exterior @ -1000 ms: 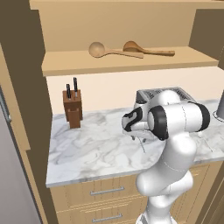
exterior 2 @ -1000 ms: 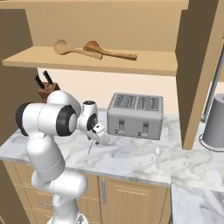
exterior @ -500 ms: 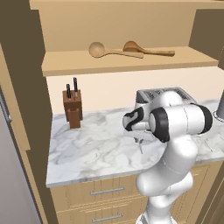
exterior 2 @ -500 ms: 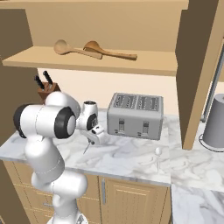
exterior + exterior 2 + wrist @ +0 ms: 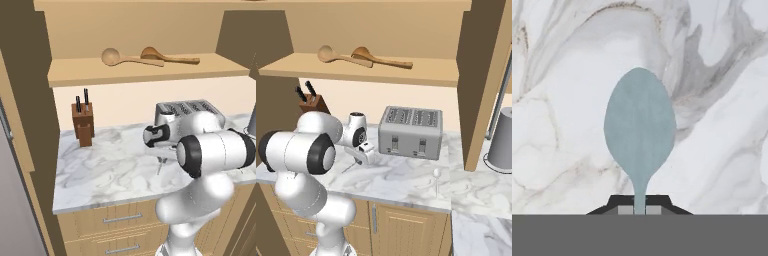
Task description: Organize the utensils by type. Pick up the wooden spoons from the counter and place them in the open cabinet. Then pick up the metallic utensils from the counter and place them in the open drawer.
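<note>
The end effector [image 5: 640, 209] is clamped on the neck of the small bluish metal spoon [image 5: 640, 131], whose bowl points to 12 o'clock in the hand view, long axis running 6 to 12, over the white-and-grey marbled bench [image 5: 557, 125]. A silver four-slot toaster [image 5: 410, 131] stands at 2 o'clock of the end effector in the right base view; a whitish metal spoon [image 5: 436, 179] lies at 4 o'clock. Two light-brown wooden spoons [image 5: 131, 57] lie on the tan open cabinet shelf [image 5: 90, 74]. No writing is legible.

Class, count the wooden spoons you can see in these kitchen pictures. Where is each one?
2. Both lie side by side on the cabinet shelf: one wooden spoon to the left, the other wooden spoon just right of it.
</note>
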You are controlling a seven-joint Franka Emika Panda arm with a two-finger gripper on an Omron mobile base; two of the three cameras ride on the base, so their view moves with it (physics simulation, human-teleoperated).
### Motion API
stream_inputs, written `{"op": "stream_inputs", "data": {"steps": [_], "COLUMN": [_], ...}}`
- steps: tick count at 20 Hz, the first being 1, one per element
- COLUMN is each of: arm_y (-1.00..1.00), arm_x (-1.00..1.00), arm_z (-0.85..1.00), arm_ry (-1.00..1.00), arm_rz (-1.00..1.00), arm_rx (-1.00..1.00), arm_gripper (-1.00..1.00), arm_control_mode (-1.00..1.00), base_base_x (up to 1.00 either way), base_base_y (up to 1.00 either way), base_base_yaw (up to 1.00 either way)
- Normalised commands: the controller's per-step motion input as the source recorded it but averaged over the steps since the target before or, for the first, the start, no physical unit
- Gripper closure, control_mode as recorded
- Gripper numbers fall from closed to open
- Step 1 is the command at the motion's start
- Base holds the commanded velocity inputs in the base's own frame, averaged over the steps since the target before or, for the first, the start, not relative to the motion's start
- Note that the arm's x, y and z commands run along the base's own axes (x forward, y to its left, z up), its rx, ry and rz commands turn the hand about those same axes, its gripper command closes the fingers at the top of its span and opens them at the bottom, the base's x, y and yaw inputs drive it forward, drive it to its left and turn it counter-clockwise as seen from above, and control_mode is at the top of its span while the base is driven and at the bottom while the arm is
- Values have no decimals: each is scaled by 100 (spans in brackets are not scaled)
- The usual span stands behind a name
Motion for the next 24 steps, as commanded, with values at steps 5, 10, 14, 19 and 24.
{"op": "stream_inputs", "data": {"steps": [5,10,14,19,24], "arm_y": [0,0,0,0,0], "arm_x": [-52,-45,-5,-4,-19], "arm_z": [18,25,33,32,30], "arm_ry": [-4,0,0,1,-4], "arm_rz": [0,0,0,0,0], "arm_rx": [0,0,0,0,0], "arm_gripper": [100,100,100,100,100], "arm_control_mode": [-100,-100,-100,-100,-100], "base_base_x": [0,0,0,0,0], "base_base_y": [0,0,0,0,0], "base_base_yaw": [0,0,0,0,0]}}
